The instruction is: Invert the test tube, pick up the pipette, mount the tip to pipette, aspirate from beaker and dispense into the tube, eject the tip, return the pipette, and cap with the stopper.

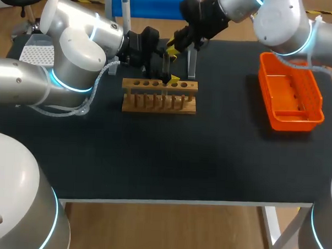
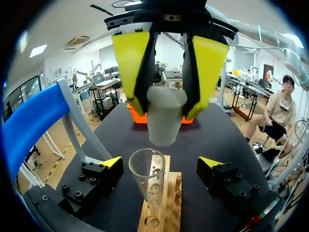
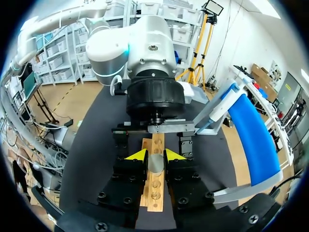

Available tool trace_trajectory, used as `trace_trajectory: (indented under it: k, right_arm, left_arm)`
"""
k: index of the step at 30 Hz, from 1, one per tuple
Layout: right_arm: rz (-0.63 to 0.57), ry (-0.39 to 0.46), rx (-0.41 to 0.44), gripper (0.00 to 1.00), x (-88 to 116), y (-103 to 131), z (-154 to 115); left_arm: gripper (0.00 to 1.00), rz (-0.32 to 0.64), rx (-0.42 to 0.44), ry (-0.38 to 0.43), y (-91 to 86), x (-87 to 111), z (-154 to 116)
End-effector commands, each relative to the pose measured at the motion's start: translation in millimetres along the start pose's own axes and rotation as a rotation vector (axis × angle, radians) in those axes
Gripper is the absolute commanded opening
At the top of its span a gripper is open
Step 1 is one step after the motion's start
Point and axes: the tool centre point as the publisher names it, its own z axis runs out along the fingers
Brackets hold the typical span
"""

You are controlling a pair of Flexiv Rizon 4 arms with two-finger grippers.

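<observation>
A clear test tube stands mouth-up in the wooden rack, also seen at tube. My left gripper is open, one yellow tip on each side of the tube and neither touching it. Just above the tube's mouth hangs a pale grey stopper, with my right gripper shut on it. In the right wrist view that gripper pinches the stopper over the rack. In the head view the right gripper is above the left gripper.
An orange tray lies at the table's right. A stand with a blue bar rises behind the rack. A white perforated box sits at the far left, partly behind my left arm.
</observation>
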Motion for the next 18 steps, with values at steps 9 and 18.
trace_trajectory:
  k: [9,18]
  right_arm:
    - [0.0,0.012,0.019,0.0,-4.8,-2.9,9.6]
    - [-0.011,-0.008,0.0,0.0,-6.9,3.6,2.5]
  left_arm:
    - [1.0,-0.001,-0.002,0.006,-0.2,-1.7,-0.1]
    - [1.0,-0.001,-0.002,0.006,-0.2,-1.7,-0.1]
